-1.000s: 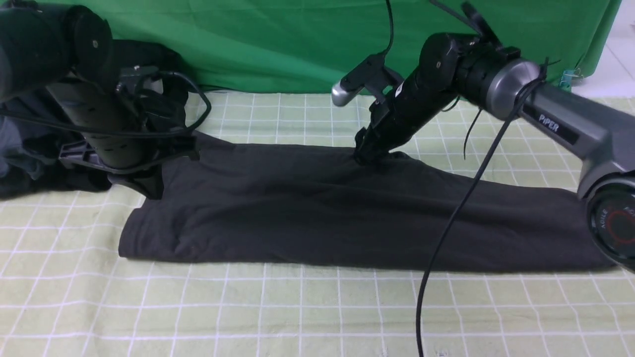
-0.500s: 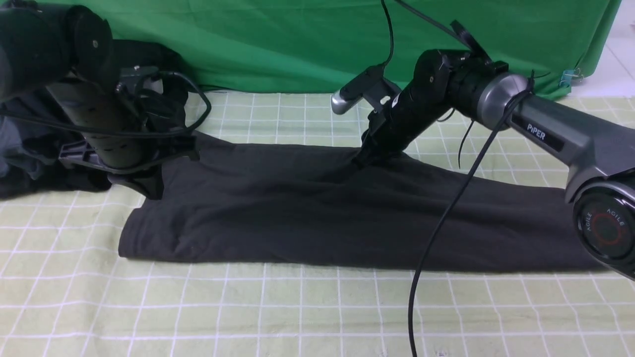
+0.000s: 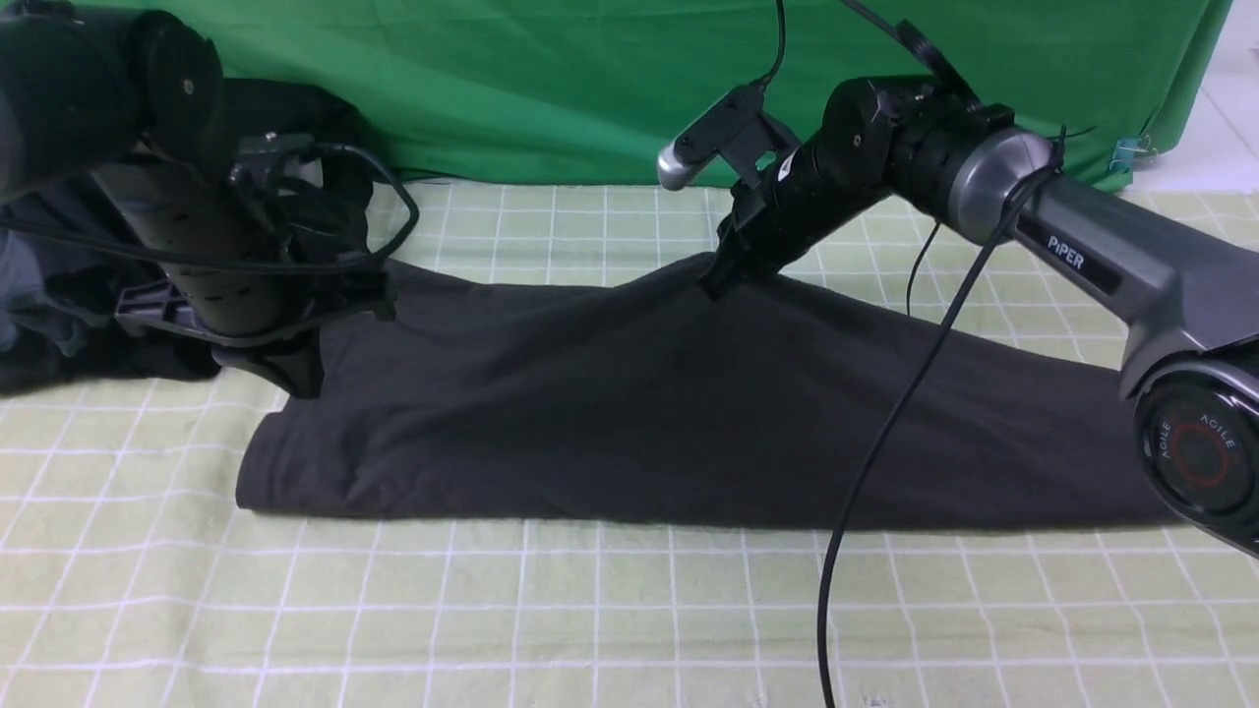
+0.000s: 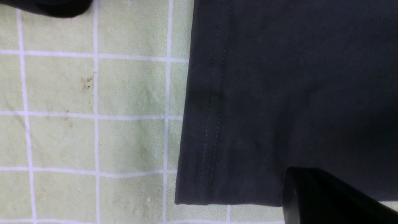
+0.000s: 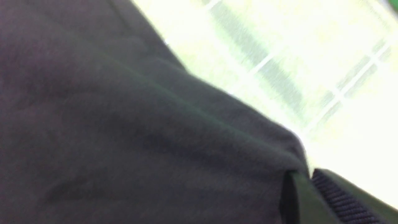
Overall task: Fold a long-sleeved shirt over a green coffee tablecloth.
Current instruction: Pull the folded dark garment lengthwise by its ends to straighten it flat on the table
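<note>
The long-sleeved shirt [image 3: 639,413] lies as a long dark charcoal strip across the green coffee tablecloth [image 3: 590,610]; no print or label shows. My right gripper [image 3: 710,285] is shut on the shirt's far edge near the middle and holds it up in a peak. In the right wrist view the fabric [image 5: 124,124] bunches into the shut gripper [image 5: 306,177] above the blurred tablecloth [image 5: 342,62]. My left gripper [image 3: 300,379] hovers above the shirt's near edge, by its left end. In the left wrist view it [image 4: 292,177] hovers shut over the shirt [image 4: 295,77] by the stitched hem, above the tablecloth [image 4: 130,93].
A plain vivid green backdrop [image 3: 551,88] hangs behind the table. A pile of blacker and grey garments [image 3: 59,295] lies at the far left behind my left arm; its edge [image 4: 49,6] shows in the left wrist view. A black cable [image 3: 866,492] hangs from the right arm across the shirt.
My right gripper has closed and moved slightly, pulling the shirt's far edge up from flat into a peak. The left arm has not moved.
</note>
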Action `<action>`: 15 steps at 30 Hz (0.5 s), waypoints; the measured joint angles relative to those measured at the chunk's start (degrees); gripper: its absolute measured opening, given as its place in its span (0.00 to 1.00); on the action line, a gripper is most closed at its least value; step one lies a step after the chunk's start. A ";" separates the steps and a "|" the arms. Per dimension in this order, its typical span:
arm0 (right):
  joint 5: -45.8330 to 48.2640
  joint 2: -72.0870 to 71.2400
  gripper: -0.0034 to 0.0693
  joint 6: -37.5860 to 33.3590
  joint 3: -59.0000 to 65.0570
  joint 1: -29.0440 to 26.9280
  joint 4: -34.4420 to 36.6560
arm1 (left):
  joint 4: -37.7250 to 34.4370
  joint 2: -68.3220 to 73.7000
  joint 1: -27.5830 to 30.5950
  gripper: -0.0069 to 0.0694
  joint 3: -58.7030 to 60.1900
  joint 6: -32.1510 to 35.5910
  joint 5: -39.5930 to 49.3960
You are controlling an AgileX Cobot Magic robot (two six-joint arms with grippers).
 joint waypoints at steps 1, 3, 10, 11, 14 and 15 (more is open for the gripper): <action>-0.09 0.00 0.17 0.07 0.00 0.00 -0.01 | 0.00 0.00 0.00 0.09 0.00 0.00 0.00; -0.46 -0.21 0.31 1.68 0.00 0.00 -0.83 | 0.00 0.00 0.00 0.09 0.00 0.00 -0.05; 12.89 -9.31 0.56 12.73 -1.15 -0.16 -14.57 | 0.00 -2.68 0.00 0.09 0.00 0.00 -0.26; 16.09 -11.47 0.48 13.55 -1.42 -0.68 -16.49 | -0.08 -3.66 0.00 0.09 0.00 0.00 -0.49; 22.83 -15.38 0.27 14.24 -1.79 -2.85 -17.72 | -0.97 -5.69 0.00 0.09 0.00 0.27 -0.63; 26.26 -17.79 0.15 15.39 -1.56 -5.50 -16.52 | -1.81 -6.68 0.00 0.09 0.00 0.61 -0.63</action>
